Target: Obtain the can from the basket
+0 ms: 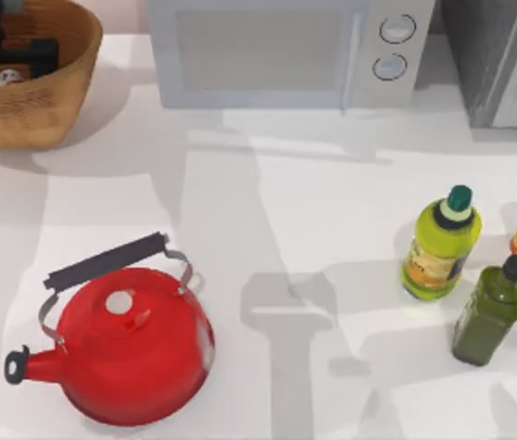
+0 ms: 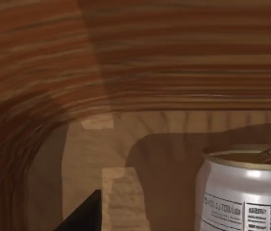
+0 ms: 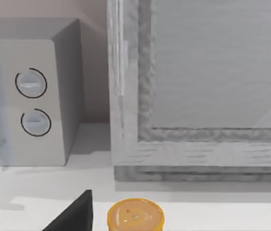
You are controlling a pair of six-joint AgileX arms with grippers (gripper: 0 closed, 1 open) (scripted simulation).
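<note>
The left tool (image 1: 6,57) of the AgileX pair hangs low inside the wicker basket (image 1: 52,105) at the counter's far left corner, with the can (image 1: 7,78) just beside it on the basket floor; whether its fingers are spread or closed on anything cannot be told, since the overhead view gives only a dark mass over the basket and the left wrist view only one dark finger (image 2: 85,216) edge. In that wrist view the can (image 2: 246,192) stands upright, silver-sided with its pull-tab lid up, close to the ribbed basket wall (image 2: 150,57). The likely trouble lies here: the can sits off to one side of the tool's line, so a closing finger could strike the rim and tip or roll it against the wall instead of clasping it, and the curved wicker leaves little room to correct. A lift taken too near the wall could also drag the basket itself. The right tool (image 3: 73,216) is parked at the counter's far right, over the orange-capped bottle (image 3: 135,216), facing the grey-framed cabinet, its state equally unclear.
</note>
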